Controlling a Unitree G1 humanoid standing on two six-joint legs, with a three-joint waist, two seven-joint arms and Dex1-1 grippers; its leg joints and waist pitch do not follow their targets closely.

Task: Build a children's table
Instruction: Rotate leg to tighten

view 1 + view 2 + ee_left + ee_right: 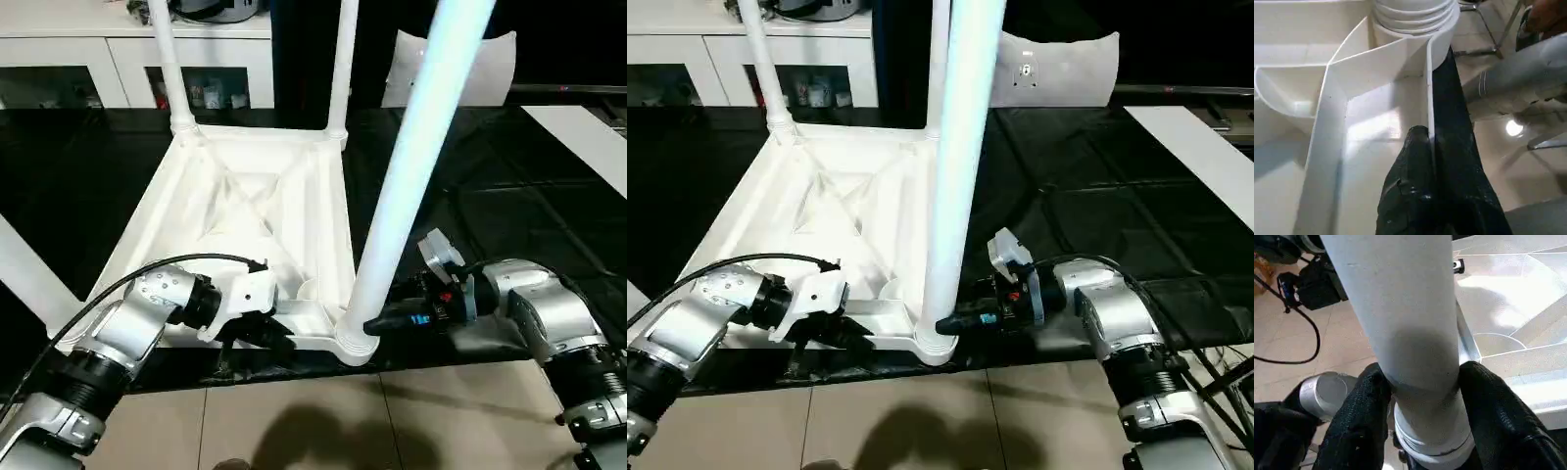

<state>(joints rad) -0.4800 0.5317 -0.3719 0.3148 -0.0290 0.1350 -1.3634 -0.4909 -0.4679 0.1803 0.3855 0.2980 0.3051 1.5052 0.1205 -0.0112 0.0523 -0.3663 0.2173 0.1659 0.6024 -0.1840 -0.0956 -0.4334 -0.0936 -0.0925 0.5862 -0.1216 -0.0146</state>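
Both forearms reach toward the upturned table top (245, 211): left gripper (1430, 142) pinches its near rim, right gripper (1420, 382) clasps the near leg (411, 166).

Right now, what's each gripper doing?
Left gripper: shut on the tabletop's near rim.
Right gripper: closed around the near leg, just above its corner socket.

Near-right leg (411, 166) runs off pic top, upper end unseen. Both far legs (167, 69) cut off likewise. Another leg (24, 279) at left cut by edge. Cabinet (127, 59) shelf contents too small to ID. Left gripper (269, 333) fingertip visible inside table top (245, 196) rim.
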